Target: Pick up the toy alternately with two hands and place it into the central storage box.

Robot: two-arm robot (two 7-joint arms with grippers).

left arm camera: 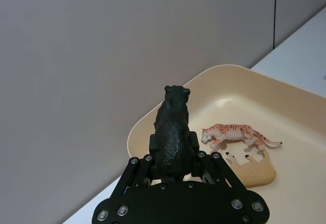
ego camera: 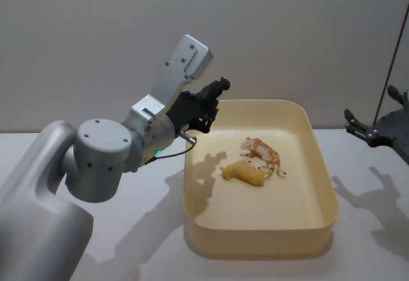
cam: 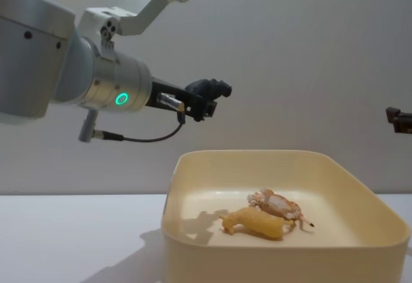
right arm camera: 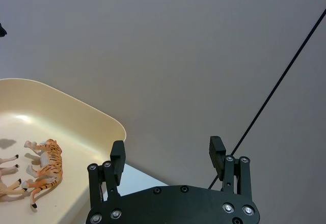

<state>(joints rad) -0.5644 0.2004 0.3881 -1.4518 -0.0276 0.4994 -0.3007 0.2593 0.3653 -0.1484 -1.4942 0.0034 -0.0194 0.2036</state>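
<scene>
**A:** While you're on, status?

**B:** My left gripper [left arm camera: 173, 170] is clamped on a black toy animal [left arm camera: 172, 132], fingers pressed to its flanks, head pointing away from the wrist. It's raised well clear of the table [ego camera: 128, 230], above the near-left rim of the central storage box [ego camera: 323, 220]. From the chest view, the box floor sits well below the fingertips.

**A:** What's in the box?

**B:** Two toys, both lying on their sides on the floor: an orange striped tiger [ego camera: 262, 153] and a tan animal [ego camera: 246, 174], touching or nearly so. Seen from my left gripper, they lie ahead and below, toward the box centre.

**A:** Right side?

**B:** My right gripper [right arm camera: 168, 158] hangs spread wide with nothing between its fingers, up in the air beyond the box's right wall. The box corner sits below and off to one side of it, the tiger farther in.

**A:** Progress?

**B:** Judging by the layout, two placements done, the third mid-carry. I see no loose toys on the table parts visible, so this may be the last one; can't confirm.

**A:** What's left?

**B:** Carry a bit further over the interior, lower, let go. I'd aim for the bare floor nearer me, short of the two toys, so it doesn't land on them.
</scene>
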